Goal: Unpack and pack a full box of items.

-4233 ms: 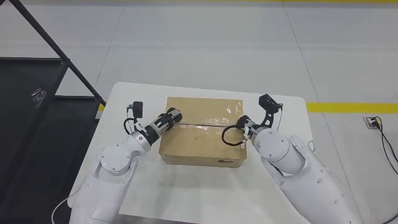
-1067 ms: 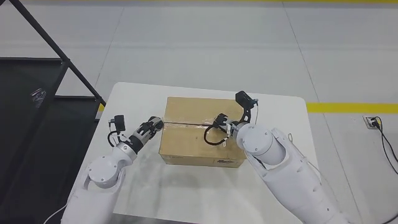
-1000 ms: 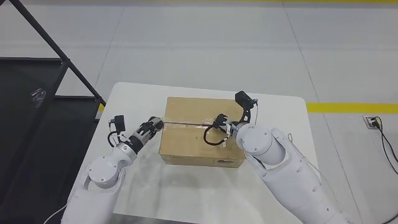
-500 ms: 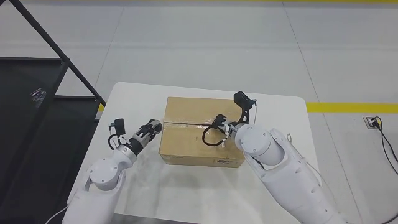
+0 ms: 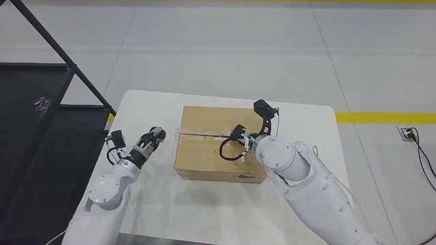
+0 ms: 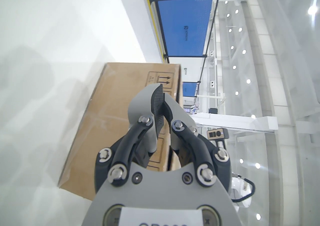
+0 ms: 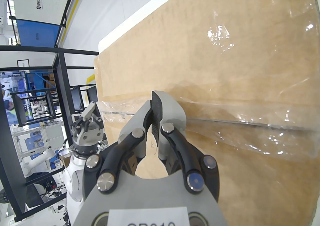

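A brown cardboard box [image 5: 221, 155] sits in the middle of a white table [image 5: 204, 207]. The box is shut. Its two top flaps meet in a line that runs across the top from one end to the other. A strip of clear tape [image 7: 237, 124] lies along that line. The tape is shiny and wrinkled, and it goes right to the end of the box that faces the left arm.

The left gripper [image 5: 156, 133] is just beside the left end of the box, low over the table. It points at the side of the box but is not touching it. Its two fingers [image 6: 157, 104] are pressed together at the tips, and there is nothing between them.

The right gripper [image 5: 238, 131] is over the top of the box, near the middle, right at the tape line. Its fingers [image 7: 172, 109] are closed tight too, pad against pad. I can see nothing held between them. I cannot tell if the tips touch the tape or are just above it.

The two grippers are well apart, one off the end of the box and one over the top.

A black metal frame [image 5: 41, 41] stands left of the table, and a yellow line [image 5: 381, 117] runs along the grey floor on the right
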